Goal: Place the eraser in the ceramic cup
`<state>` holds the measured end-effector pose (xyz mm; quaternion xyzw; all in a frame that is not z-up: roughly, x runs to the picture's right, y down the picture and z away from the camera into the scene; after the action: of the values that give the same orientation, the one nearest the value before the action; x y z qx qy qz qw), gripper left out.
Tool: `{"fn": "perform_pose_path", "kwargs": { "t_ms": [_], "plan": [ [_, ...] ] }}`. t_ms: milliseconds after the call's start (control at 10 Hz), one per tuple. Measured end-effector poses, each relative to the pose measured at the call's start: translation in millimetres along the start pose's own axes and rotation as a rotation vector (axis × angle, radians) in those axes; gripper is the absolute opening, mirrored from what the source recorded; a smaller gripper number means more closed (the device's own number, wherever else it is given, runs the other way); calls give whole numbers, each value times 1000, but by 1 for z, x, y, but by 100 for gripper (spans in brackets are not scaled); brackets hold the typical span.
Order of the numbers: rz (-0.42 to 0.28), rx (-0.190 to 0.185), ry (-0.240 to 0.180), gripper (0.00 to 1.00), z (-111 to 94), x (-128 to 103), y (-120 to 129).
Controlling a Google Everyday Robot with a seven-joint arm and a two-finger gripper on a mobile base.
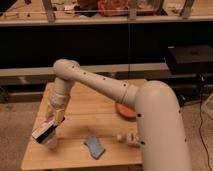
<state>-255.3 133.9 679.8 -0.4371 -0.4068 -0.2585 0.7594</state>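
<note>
The eraser (43, 133), a flat block with a white face and a dark edge, is held tilted in my gripper (52, 121) at the table's front left. The gripper is shut on it. The eraser's lower end sits right at the top of the ceramic cup (52, 143), a small pale cylinder that the eraser partly hides. I cannot tell whether the eraser's end is inside the rim. The arm reaches in from the lower right and bends down over the table.
On the wooden table (85, 120) lie a blue-grey flat slab (95, 146) at front centre, an orange-red shallow dish (125, 110) partly behind the arm, and a small white-and-tan object (129, 139). Dark shelving stands behind the table.
</note>
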Motion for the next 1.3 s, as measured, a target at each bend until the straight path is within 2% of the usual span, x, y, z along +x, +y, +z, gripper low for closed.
{"fn": "perform_pose_path", "kwargs": {
  "t_ms": [400, 900, 1000, 1300],
  "plan": [
    [-96, 43, 16, 0, 1, -7, -2],
    [-214, 55, 14, 0, 10, -18, -4],
    [-228, 53, 16, 5, 12, -20, -4],
    [-243, 40, 26, 34, 18, -22, -6]
  ]
}}
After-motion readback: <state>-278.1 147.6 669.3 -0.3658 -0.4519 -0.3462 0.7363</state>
